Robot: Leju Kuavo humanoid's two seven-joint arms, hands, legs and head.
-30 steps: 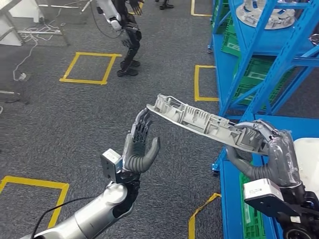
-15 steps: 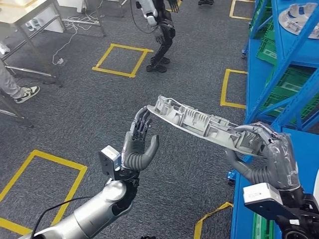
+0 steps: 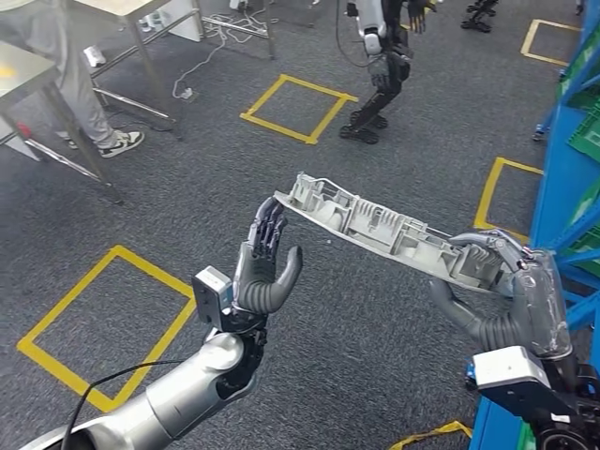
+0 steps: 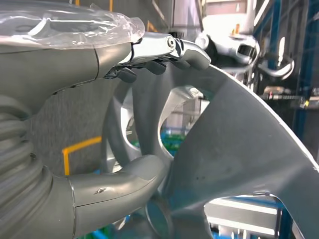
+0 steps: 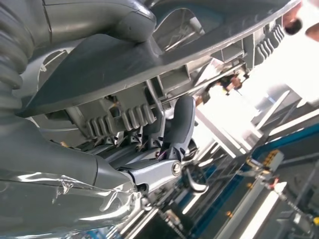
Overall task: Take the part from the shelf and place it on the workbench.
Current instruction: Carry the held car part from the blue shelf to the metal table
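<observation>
Firmly clasped in the robot's right hand (image 3: 506,295), a long grey ribbed plastic part (image 3: 375,230) juts out level over the dark carpeted floor (image 3: 212,187), one end clamped between thumb and curled fingers, the other end resting against the left hand's fingertips. The right wrist view shows the fingers (image 5: 180,124) wrapped over the part's ribbed upper side. The left hand (image 3: 263,272) is raised just below the far tip, palm upright, fingers apart, fingertips touching the part and helping to support it. Blue shelf uprights (image 3: 566,187) stand at the robot's right; yellow tape squares (image 3: 106,319) mark the floor, and another humanoid robot (image 3: 379,66) stands beyond. A pale counter (image 3: 28,70) sits at far left. Carrying well likely means keeping the part level, and keeping the left hand under the tip until setting it down.
</observation>
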